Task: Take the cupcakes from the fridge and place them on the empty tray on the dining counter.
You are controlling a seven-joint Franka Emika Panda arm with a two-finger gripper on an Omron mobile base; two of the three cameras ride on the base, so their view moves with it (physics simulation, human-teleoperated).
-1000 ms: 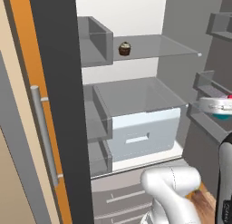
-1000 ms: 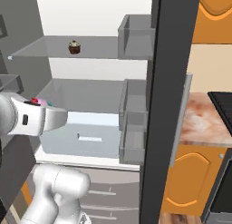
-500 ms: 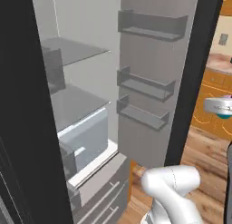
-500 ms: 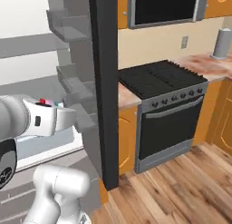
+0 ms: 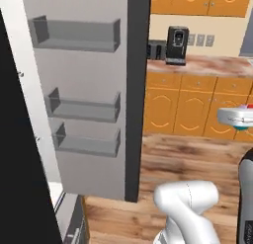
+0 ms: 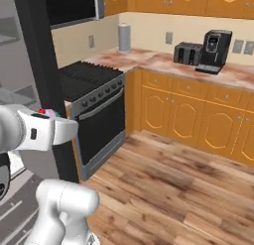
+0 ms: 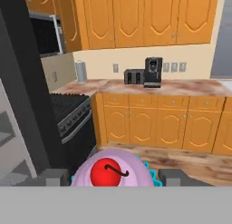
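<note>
Fridge door (image 5: 84, 90) with its bare bins now fills the left base view where the shelves stood a second ago; the base has turned away. Stove (image 6: 92, 80) and worktop (image 6: 163, 63) appear in the right base view. Gripper (image 7: 113, 175) pinches the pink-frosted cupcake (image 7: 111, 173), ready for carrying to the tray.

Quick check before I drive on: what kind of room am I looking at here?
A home-style kitchen, rendered. Orange cabinets run under a marbled counter holding a black coffee machine and toaster; a black stove stands beside the open fridge door, over a wood floor.
</note>
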